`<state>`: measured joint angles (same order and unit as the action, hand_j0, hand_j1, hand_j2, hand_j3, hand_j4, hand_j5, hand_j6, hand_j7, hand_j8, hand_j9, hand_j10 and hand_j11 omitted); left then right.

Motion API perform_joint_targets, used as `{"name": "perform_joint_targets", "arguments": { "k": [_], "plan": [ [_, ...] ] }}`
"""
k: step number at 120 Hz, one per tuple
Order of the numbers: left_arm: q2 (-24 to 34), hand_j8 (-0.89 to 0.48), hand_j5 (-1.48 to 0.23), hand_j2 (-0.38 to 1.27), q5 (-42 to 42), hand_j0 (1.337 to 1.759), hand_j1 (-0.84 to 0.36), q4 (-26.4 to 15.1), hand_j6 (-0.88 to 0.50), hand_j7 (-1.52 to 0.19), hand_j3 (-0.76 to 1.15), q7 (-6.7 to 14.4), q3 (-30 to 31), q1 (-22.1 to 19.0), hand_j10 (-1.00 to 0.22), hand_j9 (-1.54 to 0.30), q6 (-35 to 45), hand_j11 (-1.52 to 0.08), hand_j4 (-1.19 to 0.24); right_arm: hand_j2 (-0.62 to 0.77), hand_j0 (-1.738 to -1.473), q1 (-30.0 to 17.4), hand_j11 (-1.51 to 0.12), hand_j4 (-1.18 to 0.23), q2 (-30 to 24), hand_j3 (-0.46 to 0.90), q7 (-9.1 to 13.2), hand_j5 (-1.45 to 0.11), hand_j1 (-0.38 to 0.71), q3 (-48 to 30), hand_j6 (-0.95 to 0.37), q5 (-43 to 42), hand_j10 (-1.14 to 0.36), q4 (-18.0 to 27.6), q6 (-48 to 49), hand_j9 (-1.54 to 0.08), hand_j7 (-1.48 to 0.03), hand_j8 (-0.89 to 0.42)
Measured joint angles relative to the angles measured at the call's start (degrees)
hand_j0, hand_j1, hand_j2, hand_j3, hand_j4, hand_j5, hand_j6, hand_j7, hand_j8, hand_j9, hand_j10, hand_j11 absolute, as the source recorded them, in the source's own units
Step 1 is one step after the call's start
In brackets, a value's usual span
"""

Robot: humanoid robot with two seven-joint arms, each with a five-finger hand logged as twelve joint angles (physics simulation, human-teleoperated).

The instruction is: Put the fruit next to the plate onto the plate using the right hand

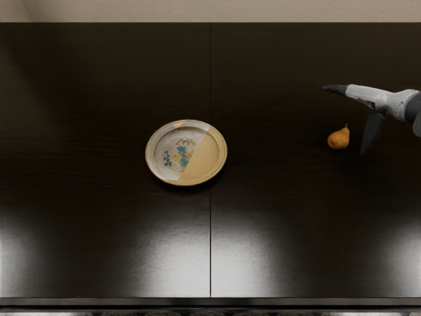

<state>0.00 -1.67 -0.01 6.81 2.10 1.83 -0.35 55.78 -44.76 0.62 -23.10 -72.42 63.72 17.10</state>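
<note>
Hovering beside the pear (339,138), my right hand (380,105) is showing spread, empty fingers (355,92). The plate (209,160) is sitting well apart.

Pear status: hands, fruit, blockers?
Right hand open, beside the pear, not gripping. Left hand out of view. Pear on table, right of plate, apart. Nothing between them.

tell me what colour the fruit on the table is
The pear is orange-yellow, seen best in the head view.
</note>
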Motion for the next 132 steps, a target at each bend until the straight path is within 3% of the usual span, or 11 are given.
{"name": "perform_joint_targets", "arguments": {
  "k": [22,70,132],
  "plan": [
    [0.0,0.00,0.00,0.00,0.0,1.658,0.35,0.0,0.00,0.00,0.00,0.0,0.0,0.0,0.00,0.00,0.0,0.00,0.00,-0.01,-1.658,0.0,-0.06,-0.05,1.6,0.00,-1.3,-0.06,-0.30,1.3,-0.05,-3.1,-0.05,-3.3,-0.1,-0.06,-0.06,-0.05],
    [0.0,0.00,0.00,0.00,0.0,1.658,0.35,0.0,0.00,0.00,0.00,0.0,0.0,0.0,0.00,0.00,0.0,0.00,0.00,-0.03,-1.658,0.1,-0.23,-0.18,8.7,0.00,-1.6,-0.23,-0.14,2.5,-0.18,-4.1,-0.18,-12.8,-1.8,-0.23,-0.23,-0.18],
    [0.0,0.00,0.00,0.00,0.0,1.658,0.35,0.0,0.00,0.00,0.00,0.0,0.0,-0.1,0.00,0.00,0.0,0.00,0.00,-0.06,-1.658,-0.4,-0.41,-0.32,11.6,0.00,-1.6,-0.41,0.03,4.9,-0.32,-3.2,-0.32,-18.9,-6.8,-0.41,-0.41,-0.32]
  ]
}}
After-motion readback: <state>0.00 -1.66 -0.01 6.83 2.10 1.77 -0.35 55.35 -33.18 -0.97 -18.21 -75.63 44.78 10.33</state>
